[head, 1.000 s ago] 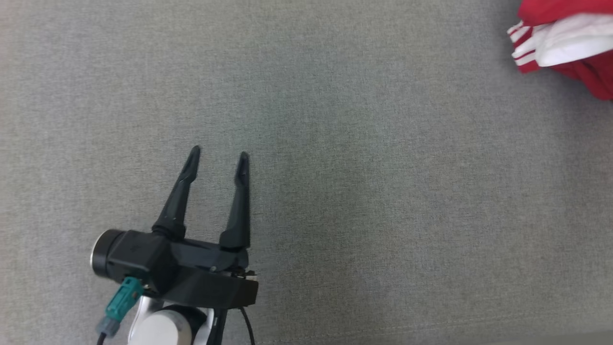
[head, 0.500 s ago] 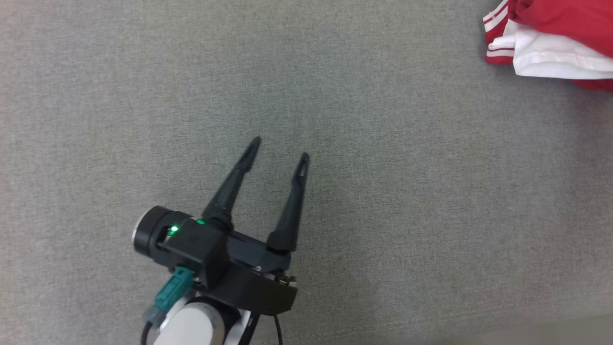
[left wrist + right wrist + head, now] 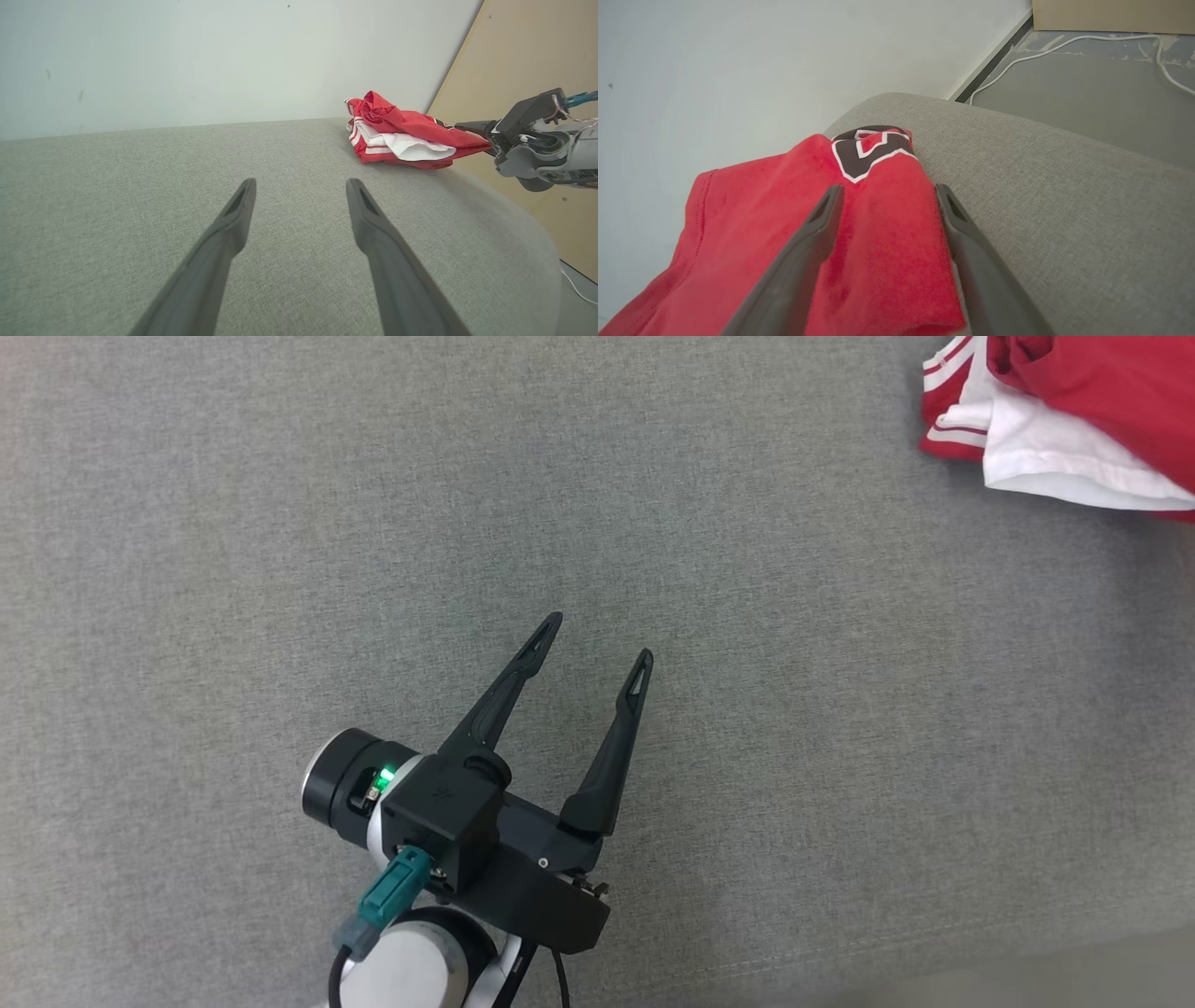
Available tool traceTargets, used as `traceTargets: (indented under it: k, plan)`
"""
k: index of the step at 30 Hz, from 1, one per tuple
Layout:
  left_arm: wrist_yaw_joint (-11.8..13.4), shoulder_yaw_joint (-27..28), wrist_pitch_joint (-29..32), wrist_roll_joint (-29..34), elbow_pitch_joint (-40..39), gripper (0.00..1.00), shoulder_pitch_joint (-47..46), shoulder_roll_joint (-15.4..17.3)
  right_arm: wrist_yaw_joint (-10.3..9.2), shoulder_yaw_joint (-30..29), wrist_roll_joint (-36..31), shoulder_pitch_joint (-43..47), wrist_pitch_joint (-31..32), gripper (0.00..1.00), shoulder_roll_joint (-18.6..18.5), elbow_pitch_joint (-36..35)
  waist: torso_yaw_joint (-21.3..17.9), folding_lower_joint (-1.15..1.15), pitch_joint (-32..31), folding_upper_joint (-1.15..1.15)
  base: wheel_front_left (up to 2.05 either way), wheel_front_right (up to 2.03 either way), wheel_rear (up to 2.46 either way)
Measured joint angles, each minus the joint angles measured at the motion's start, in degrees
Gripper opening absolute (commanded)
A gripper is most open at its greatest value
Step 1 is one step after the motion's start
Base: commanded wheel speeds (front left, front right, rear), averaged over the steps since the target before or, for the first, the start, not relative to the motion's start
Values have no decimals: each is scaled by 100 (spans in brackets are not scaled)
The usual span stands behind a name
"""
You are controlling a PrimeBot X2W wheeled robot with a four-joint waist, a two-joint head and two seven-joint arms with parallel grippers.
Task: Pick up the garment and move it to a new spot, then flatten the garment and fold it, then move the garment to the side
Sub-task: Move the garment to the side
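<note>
1. Presently, the left gripper [image 3: 599,637] has its fingers spread apart over the grey woven-fabric cushion surface [image 3: 840,756].
2. The crumpled red-and-white cloth garment [image 3: 1102,383] lies at the cushion's far right corner, beside the white wall [image 3: 187,60].
3. The right gripper [image 3: 888,187] has its fingers spread, straddling a red fold.

surface: grey fabric cushion [image 3: 840,756] | behind: white wall [image 3: 187,56] | side: tan panel [image 3: 528,56] | floor [image 3: 1064,88]: grey — white cable [image 3: 1064,41]

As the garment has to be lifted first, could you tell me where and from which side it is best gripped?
I would grip the raised red fold of the garment near the right edge of the cushion, coming from that side. The fold stands proud of the surface, and the right end effector straddles it, open.
</note>
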Motion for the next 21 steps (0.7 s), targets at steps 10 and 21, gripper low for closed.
traceTargets:
  k: [10, 21]
  plan:
    - [-27, -31, 87, 35, 71, 100, 8, 5, 88, 68, -67, 175, -235, 100, 181, 402, -201, 0, -51, 0, 0, 0, 0]
    - [-147, -77, 101, -21, 305, 100, -3, 3, 213, 566, -660, 225, -483, 100, 235, 436, -529, 0, -215, -1, 0, 0, 0]
